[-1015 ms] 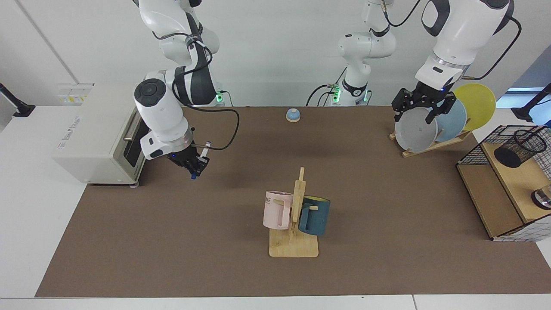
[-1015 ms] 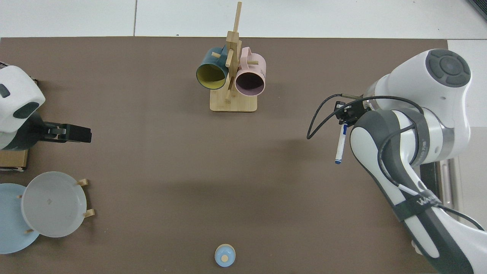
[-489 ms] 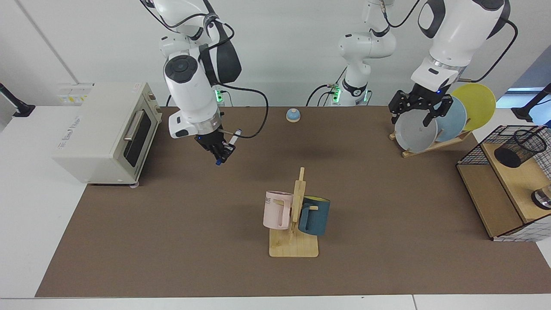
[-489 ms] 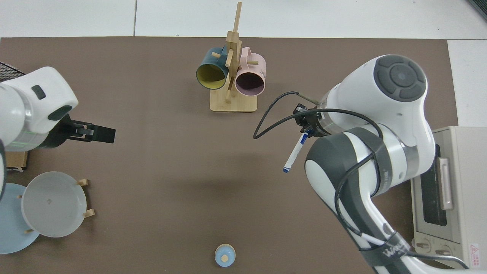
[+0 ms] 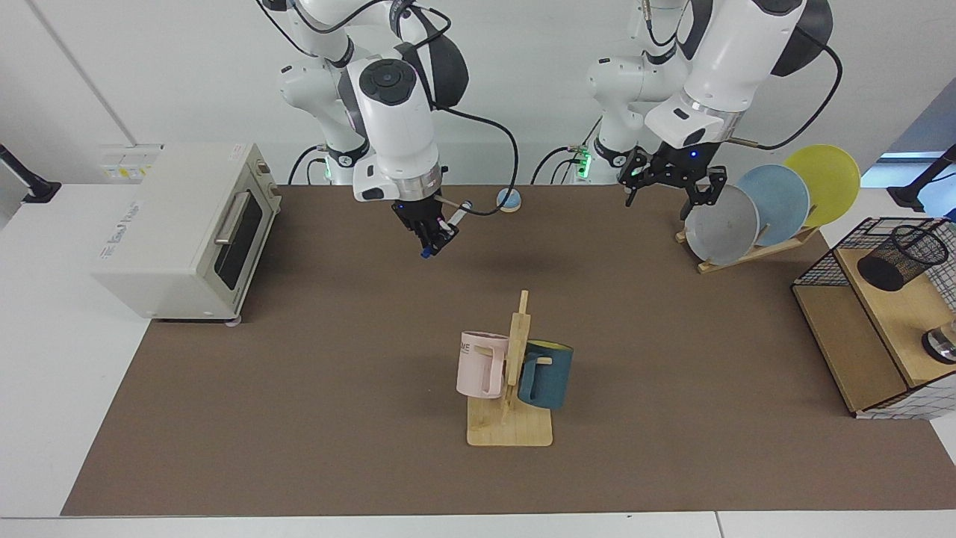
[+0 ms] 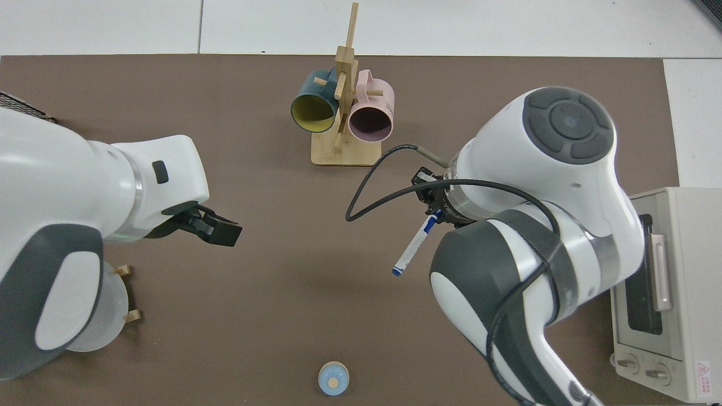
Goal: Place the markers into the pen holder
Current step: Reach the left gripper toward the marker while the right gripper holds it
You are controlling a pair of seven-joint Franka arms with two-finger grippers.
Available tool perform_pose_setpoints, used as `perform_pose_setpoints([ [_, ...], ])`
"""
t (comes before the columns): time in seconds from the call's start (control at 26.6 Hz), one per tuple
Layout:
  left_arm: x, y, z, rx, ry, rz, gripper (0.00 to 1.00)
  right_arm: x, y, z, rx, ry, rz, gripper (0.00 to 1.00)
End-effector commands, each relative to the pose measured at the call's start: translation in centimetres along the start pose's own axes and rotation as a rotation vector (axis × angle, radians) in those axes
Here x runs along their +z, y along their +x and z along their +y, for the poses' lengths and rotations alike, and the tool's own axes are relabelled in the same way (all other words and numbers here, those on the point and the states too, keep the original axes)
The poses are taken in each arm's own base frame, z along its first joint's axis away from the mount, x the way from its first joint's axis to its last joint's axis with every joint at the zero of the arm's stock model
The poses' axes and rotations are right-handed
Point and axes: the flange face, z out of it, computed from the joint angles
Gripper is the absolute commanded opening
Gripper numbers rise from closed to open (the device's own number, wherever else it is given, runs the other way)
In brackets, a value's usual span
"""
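Note:
In the facing view my right gripper (image 5: 433,237) hangs above the back middle of the table, shut on the marker (image 5: 447,230). The marker (image 6: 412,248) has a white barrel, lies slanted, and sticks out of the right gripper (image 6: 434,206) in the top view. The black mesh pen holder (image 5: 900,258) sits on the wooden shelf at the far right of the facing view, far from the marker. It is out of sight in the top view. My left gripper (image 5: 667,196) is open and holds nothing, in the air just left of the plates; the left gripper (image 6: 225,231) also shows from above.
A toaster oven (image 5: 179,224) stands at the left edge. A wooden mug rack (image 5: 515,388) with a pink and a teal mug is at the centre front. A plate rack (image 5: 754,217), a wire basket shelf (image 5: 821,269) and a small blue bell (image 5: 509,199) line the back and right.
My right arm has carried the marker from beside the toaster oven toward the back middle of the table. My left gripper has swung away from the plates toward the table's middle.

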Motion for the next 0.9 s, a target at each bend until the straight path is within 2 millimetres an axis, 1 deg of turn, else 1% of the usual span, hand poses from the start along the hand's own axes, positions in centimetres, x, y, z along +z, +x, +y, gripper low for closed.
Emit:
perform_pose_setpoints([
  [0.0, 1.0, -1.1, 4.0, 0.12, -0.026, -0.029, 1.0, -3.0, -0.3, 1.4, 0.002, 0.09, -0.107, 0.0],
  [0.15, 0.9, -1.2, 7.7, 0.134, -0.078, -0.031, 1.0, -3.2, -1.0, 1.0, 0.025, 0.099, -0.107, 0.0],
  [0.23, 0.8, -1.2, 8.2, 0.116, -0.086, -0.032, 1.0, -3.5, -1.2, 1.0, 0.035, 0.105, -0.101, 0.0],
  [0.41, 1.0, -1.7, 8.4, 0.118, -0.092, -0.07, 1.0, -3.6, -1.7, 0.9, 0.054, 0.098, -0.087, 0.0],
  [0.53, 0.9, -1.7, 10.8, 0.136, -0.09, -0.075, 1.0, -3.5, -3.6, 0.1, 0.055, 0.099, -0.046, 0.0],
  [0.68, 0.5, -1.7, 13.5, 0.105, -0.128, -0.052, 1.0, -3.8, -3.8, 0.1, 0.037, 0.083, 0.011, 0.0],
  [0.86, 0.4, -1.6, 16.2, 0.139, -0.153, -0.033, 1.0, -4.4, -3.7, 0.4, 0.023, 0.104, -0.007, 0.0],
])
